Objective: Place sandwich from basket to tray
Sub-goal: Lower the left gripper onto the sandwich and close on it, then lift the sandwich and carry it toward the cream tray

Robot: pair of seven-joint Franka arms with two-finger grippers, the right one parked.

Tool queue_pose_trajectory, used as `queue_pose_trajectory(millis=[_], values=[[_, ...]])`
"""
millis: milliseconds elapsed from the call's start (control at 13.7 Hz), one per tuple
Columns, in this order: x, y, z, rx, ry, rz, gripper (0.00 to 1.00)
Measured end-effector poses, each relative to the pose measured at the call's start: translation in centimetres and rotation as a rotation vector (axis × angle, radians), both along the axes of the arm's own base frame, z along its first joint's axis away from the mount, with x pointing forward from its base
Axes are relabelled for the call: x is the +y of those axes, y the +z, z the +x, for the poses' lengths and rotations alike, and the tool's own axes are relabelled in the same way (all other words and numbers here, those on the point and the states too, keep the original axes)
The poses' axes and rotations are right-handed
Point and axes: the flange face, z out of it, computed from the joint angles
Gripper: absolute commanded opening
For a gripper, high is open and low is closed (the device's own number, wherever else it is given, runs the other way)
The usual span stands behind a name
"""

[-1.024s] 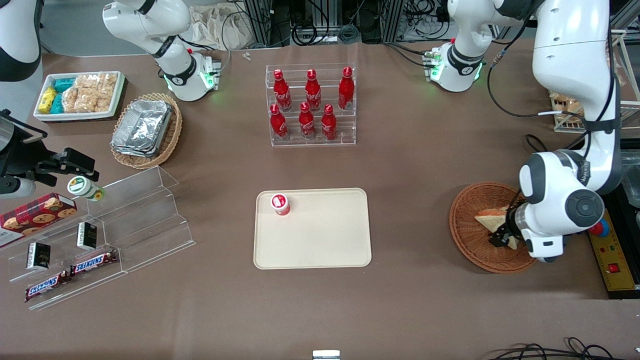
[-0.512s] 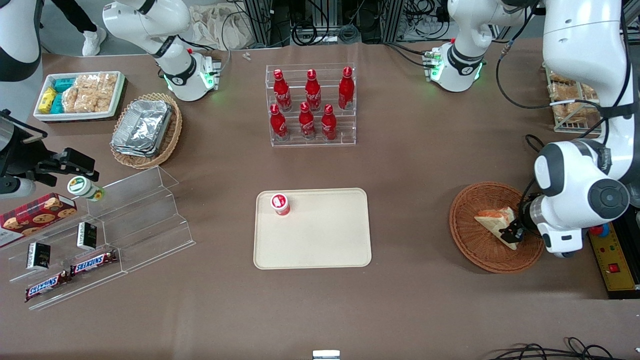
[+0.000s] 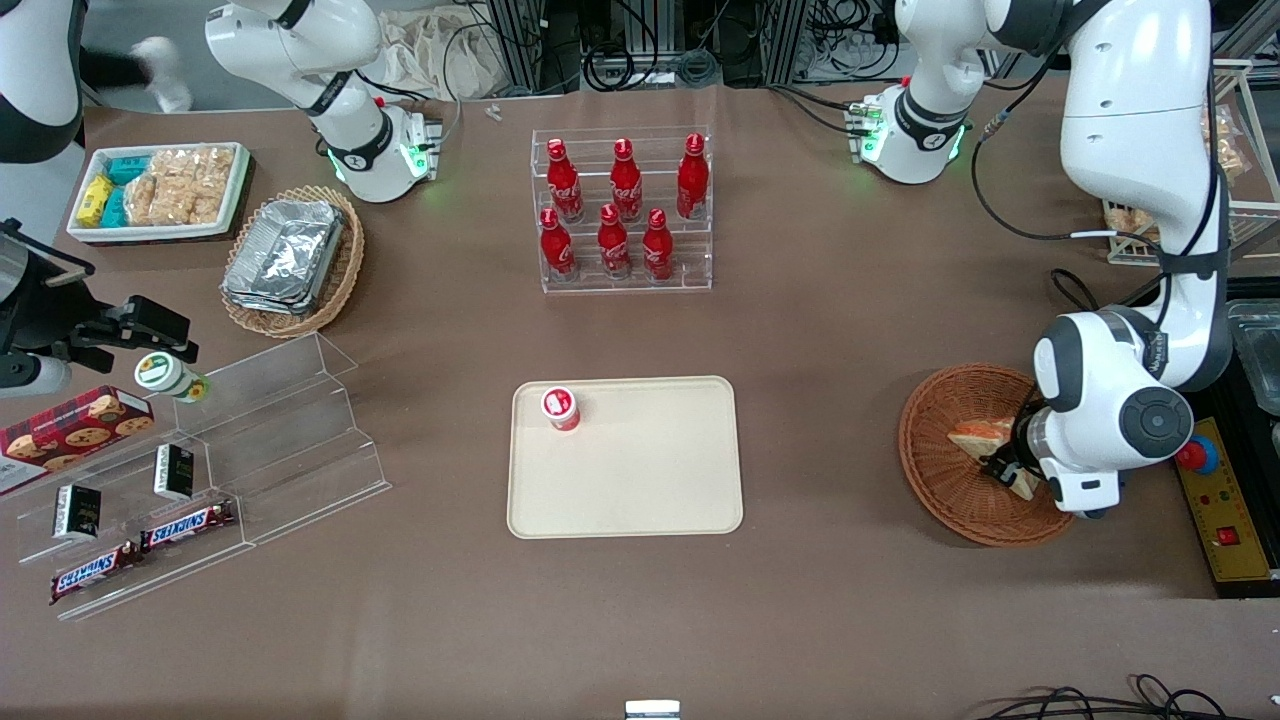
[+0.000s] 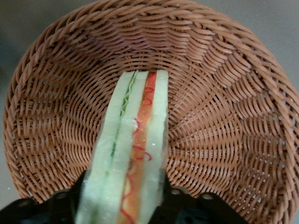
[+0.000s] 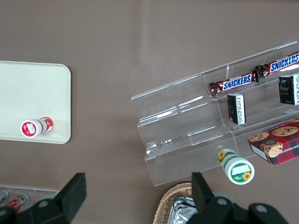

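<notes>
Half a second ago the left arm's wrist stood out toward the working arm's end of the bench, leaving most of the sandwich point(image 3: 975, 436) uncovered. Now the wrist has swung back over the basket point(image 3: 935, 480), hiding much of the wedge again. The tool point(image 3: 1003, 472) sits at the sandwich, with a finger point(image 4: 180, 210) on each face of the bread.

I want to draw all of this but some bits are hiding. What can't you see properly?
- Front view: the tool and part of the sandwich are covered by the working arm's wrist.
- Front view: the basket rim nearest that arm is hidden under it.
- Left wrist view: the sandwich's grasped end runs off the picture edge, so its full shape is cut off.
- Front view: the label on the small red-and-white container on the tray is too small to read.
</notes>
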Motion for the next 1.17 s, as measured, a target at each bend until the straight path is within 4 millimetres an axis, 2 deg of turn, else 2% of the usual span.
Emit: queue_pose_trajectory(millis=[146,220,293,439,585,659,805,1171], values=[[-0.1,0.9,0.2,-0.008,-0.016,-0.005,0.0],[-0.1,2.2,0.1,0.0,-0.045,-0.014,0.0],[-0.2,4.4,-0.2,0.027,-0.09,-0.031,0.0],[-0.5,10.5,-1.3,0.08,-0.209,-0.081,0.0],[-1.6,15.6,-2.5,0.081,-0.363,-0.144,0.0],[-3.3,17.0,-2.8,0.065,-0.438,-0.188,0.0],[-8.3,17.7,-3.2,0.047,-0.565,-0.253,0.0],[-23.9,17.7,-4.7,-0.065,-0.832,-0.303,0.0]])
